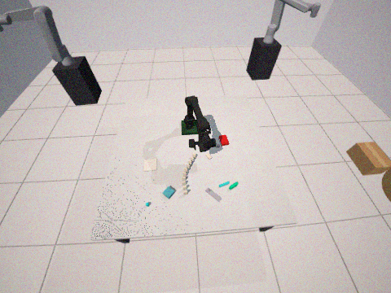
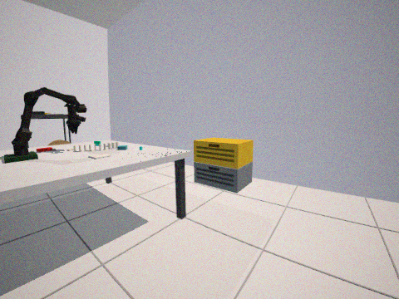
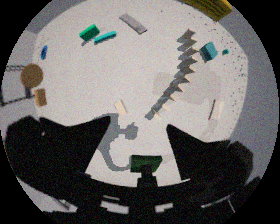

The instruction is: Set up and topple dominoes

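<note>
A curved row of cream dominoes (image 1: 186, 170) (image 2: 89, 148) (image 3: 177, 90) stands on the table, its near-arm end close to the arm and its other end toward the table's far side from the base. A loose cream domino (image 1: 208, 156) (image 3: 120, 107) lies flat beside the near-arm end, apart from the row. My gripper (image 2: 74, 130) (image 3: 139, 122) is open wide and empty, raised well above the table. In the wrist view the loose domino and the row's near end show just beyond the fingertips. The small gaps at the row's far end are hard to judge.
A red block (image 1: 224, 140) lies near the arm. A pale slab (image 1: 150, 164) (image 2: 100, 157) and a teal block (image 1: 169, 192) (image 3: 209, 51) are on one side of the row. A grey bar (image 1: 213, 194) (image 3: 133, 23), cyan bar (image 1: 224, 184) and green block (image 1: 233, 185) are on the other.
</note>
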Available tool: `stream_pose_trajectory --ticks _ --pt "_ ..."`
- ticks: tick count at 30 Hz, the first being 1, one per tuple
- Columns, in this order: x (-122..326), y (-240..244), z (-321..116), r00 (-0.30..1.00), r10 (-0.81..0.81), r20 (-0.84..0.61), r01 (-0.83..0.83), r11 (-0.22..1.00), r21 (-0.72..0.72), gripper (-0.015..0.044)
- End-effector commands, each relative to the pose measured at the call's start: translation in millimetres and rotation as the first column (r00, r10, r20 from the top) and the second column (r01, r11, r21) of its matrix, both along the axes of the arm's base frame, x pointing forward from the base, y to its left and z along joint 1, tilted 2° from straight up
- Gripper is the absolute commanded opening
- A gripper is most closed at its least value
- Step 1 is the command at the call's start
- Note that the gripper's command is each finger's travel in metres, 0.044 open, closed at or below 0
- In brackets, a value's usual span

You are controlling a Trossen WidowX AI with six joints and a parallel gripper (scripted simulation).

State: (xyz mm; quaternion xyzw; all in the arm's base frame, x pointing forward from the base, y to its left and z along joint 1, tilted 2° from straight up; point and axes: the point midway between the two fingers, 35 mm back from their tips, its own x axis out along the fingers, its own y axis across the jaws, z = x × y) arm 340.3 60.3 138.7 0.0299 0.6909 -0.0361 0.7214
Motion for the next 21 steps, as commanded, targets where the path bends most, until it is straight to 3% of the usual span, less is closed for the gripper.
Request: stream_pose_trajectory --ticks 1,3,11,18,21 --pt "-0.2 56.2 -41.9 0.905 0.423 -0.037 -0.424 0.906 -0.002 0.0440" --pt "-1.1 69.5 -50.5 0.856 0.516 -0.038 -0.517 0.856 -0.001 0.0440" --pt "-1.1 70.8 -52.9 0.850 0.525 -0.038 -0.525 0.851 -0.001 0.0440" --pt "-0.3 70.5 -110.6 0.850 0.525 -0.038 -0.525 0.851 -0.001 0.0440" --pt "-0.4 70.3 -116.5 0.850 0.525 -0.038 -0.525 0.851 -0.001 0.0440"
